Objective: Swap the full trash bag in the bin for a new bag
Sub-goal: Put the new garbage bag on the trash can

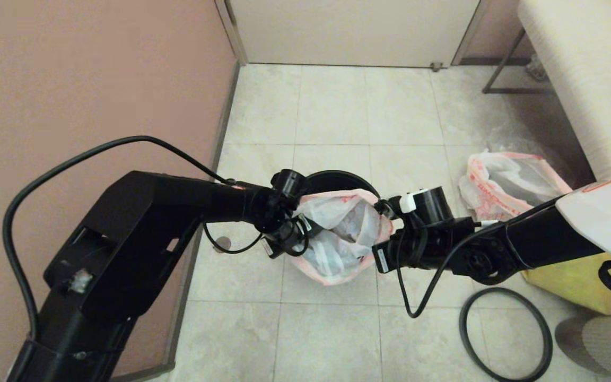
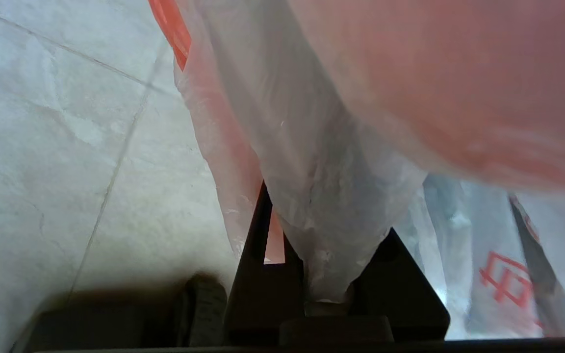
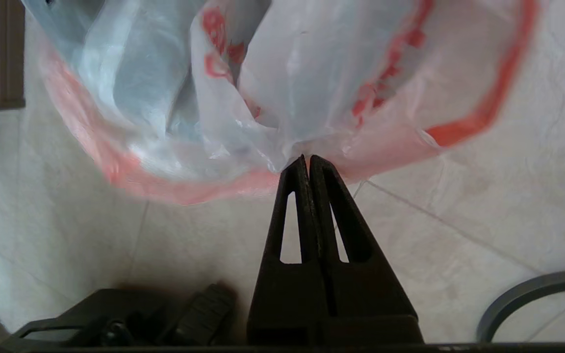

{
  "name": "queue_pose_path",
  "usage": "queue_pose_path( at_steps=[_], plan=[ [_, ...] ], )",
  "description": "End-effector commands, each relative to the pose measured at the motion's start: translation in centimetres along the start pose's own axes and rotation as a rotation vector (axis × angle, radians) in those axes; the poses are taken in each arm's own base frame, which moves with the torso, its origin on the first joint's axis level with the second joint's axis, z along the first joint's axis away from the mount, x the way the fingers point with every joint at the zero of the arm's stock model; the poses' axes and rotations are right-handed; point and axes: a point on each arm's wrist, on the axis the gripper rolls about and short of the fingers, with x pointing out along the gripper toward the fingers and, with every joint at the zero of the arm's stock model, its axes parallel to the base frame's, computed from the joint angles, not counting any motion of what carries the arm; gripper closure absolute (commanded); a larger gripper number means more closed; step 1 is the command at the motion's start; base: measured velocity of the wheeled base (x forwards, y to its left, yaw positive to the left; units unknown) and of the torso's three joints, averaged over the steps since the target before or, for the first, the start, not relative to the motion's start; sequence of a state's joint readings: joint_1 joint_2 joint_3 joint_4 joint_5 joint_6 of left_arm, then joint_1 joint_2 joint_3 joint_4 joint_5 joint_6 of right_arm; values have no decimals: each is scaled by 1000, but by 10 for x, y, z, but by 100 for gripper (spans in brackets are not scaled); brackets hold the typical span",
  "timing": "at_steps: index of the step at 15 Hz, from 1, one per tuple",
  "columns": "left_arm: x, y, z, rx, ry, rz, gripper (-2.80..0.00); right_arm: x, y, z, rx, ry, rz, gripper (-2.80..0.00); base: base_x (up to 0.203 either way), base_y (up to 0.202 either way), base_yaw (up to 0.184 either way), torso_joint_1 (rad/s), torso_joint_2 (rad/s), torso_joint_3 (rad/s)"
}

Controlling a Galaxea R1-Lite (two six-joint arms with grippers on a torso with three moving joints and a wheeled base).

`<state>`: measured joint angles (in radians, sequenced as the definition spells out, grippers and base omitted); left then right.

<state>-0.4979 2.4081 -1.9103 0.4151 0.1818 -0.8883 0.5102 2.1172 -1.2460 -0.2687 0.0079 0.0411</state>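
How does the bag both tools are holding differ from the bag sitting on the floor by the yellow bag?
The new bag hangs over the bin, pinched by the left tool and right tool; the other bag rests on the floor, untouched. The held bag looks lumpy and stretched; the floor bag sits slack and open. Both are thin white plastic with red-orange print.

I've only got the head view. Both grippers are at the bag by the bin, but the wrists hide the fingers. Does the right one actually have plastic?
Observer: Yes. The right wrist view shows the right gripper shut, its tips pinching the edge of the new bag.
Operator: And the left?
Observer: The left wrist view shows the left gripper clamped on a bunched fold of the same bag, which sits deep between its fingers.
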Motion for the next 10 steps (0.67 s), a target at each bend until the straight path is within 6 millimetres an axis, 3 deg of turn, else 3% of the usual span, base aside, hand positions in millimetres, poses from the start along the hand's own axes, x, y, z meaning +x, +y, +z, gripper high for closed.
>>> queue_pose_path(
  at_steps=[1,10],
  plan=[
    [-7,-1,1,17,30,-30,0,4,0,-1,-10,0,-8,0,0,0,0,0,0,0],
    [-13,3,0,73,108,-99,0,0,-4,-2,-112,13,-30,0,0,0,0,0,0,0]
  ],
)
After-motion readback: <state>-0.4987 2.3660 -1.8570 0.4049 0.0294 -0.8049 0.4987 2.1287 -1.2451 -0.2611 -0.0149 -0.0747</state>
